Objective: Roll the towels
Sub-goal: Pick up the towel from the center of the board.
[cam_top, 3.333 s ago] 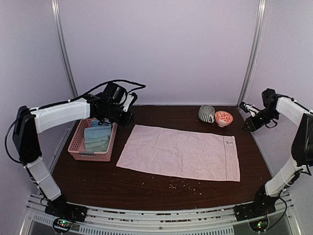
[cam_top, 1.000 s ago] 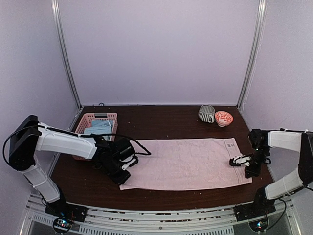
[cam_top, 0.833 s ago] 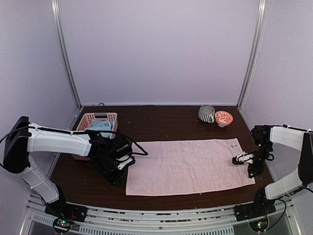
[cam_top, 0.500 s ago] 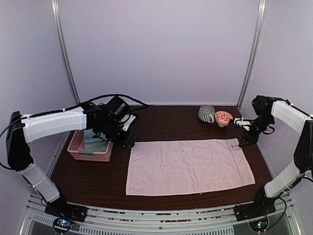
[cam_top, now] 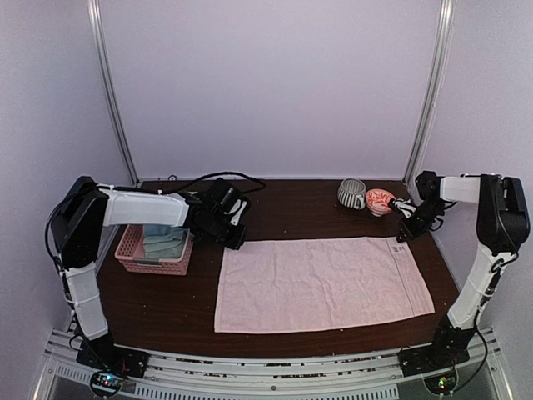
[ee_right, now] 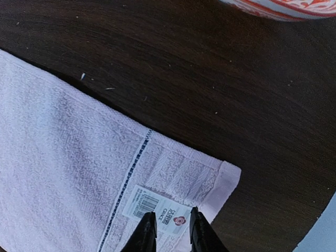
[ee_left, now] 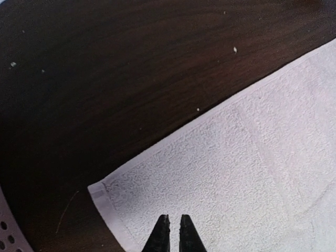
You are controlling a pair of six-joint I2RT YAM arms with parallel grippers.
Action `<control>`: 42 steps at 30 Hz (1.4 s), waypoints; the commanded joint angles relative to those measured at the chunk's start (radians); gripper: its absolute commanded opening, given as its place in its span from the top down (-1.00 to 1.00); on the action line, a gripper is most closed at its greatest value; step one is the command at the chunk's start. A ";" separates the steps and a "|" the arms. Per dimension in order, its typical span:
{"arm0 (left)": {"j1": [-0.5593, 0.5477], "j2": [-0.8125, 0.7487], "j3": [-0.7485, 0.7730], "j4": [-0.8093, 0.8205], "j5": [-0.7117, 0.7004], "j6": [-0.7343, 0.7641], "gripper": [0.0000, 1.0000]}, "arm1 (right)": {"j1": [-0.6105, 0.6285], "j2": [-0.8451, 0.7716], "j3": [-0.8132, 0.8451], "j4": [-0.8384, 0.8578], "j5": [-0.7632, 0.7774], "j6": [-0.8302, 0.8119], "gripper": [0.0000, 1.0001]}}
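Currently pink terry towel [cam_top: 321, 283] flat, rectangular, creased; left pincer [ee_left: 174, 220] clenched empty; right pincer [ee_right: 172, 216] slightly parted.

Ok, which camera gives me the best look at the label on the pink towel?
Right wrist: the label sits close-up by the pink towel's corner, barcode visible. Top external shows only a tiny speck; left wrist shows another corner, no label.

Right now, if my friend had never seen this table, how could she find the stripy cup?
Look at the dark wooden table, then go to its far right corner, beyond the big pink towel. Two small dishes sit side by side there; the striped mug is the left one. It has dark-and-white stripes, while its neighbour is a bowl with a red pattern.
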 commanded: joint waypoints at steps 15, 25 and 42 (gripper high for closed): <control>0.109 0.110 0.059 -0.014 -0.006 0.051 0.88 | -0.003 0.108 0.087 0.029 -0.076 0.077 0.50; 0.112 -0.065 0.182 -0.115 -0.102 0.111 0.18 | -0.004 -0.105 0.327 -0.049 -0.105 0.147 0.20; 0.180 0.024 0.058 0.020 -0.002 0.073 0.10 | -0.062 0.097 0.197 0.009 -0.056 0.146 0.04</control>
